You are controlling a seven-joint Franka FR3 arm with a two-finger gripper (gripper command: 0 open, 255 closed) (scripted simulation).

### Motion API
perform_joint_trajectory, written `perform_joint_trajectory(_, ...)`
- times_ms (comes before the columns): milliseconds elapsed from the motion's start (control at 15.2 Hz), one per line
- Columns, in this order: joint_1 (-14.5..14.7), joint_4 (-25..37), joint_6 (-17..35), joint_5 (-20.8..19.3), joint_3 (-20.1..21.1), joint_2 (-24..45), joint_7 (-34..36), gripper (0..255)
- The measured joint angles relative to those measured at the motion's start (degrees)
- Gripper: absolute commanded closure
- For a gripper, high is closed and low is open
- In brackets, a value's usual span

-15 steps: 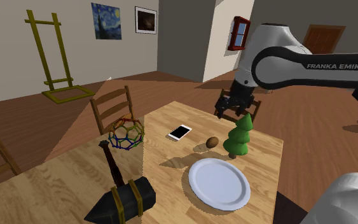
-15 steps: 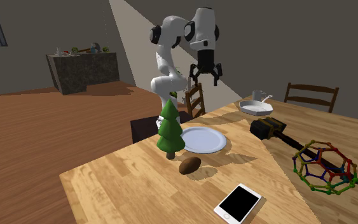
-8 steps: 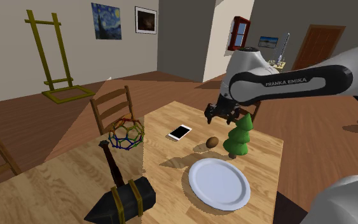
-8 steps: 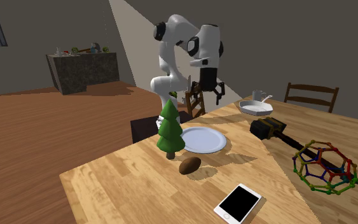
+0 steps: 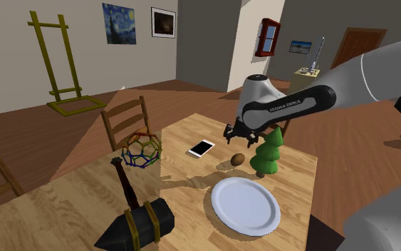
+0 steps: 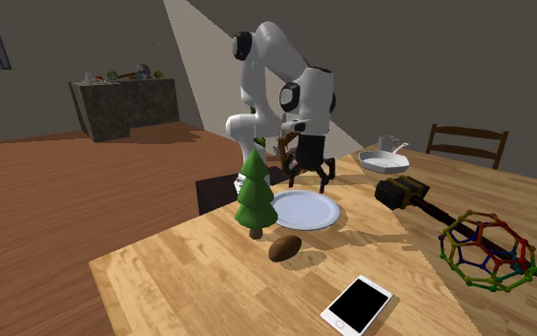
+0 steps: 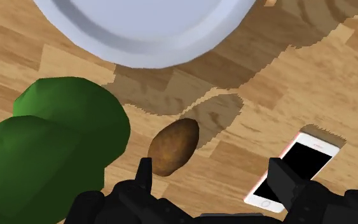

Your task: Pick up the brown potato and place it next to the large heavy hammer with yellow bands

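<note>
Black two-finger gripper: fingers wide apart, empty, hovering over wooden table. Brown oval potato, mottled skin, lying directly beneath at frame centre, beside green cone tree. Dark yellow-banded hammer: lower left, well apart.

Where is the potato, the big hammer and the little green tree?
potato [image 7: 173,146], wrist view, middle of its brown skin.
hammer [image 5: 146,219], shoulder view, on its dark head.
green tree [image 6: 256,194], second exterior view, its middle tier.

Home: dining table, chairs, framed paintings.
</note>
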Motion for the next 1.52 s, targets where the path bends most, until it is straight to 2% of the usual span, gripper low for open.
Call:
perform_joint_trajectory(330, -3.4, 2.1, 4.9, -6.9, -0.1, 9.2, 12.7, 0)
perform_joint_trajectory(660, -4.5, 6.6, 7.2, -13.5, -2.2, 18.7, 25.3, 0)
perform_joint_trajectory(1188, -4.3, 7.9, 12.0, -18.4, -4.4, 24.6, 30.0, 0)
perform_joint_trajectory(1518, -4.3, 7.9, 12.7, -18.9, -4.5, 24.9, 30.3, 0)
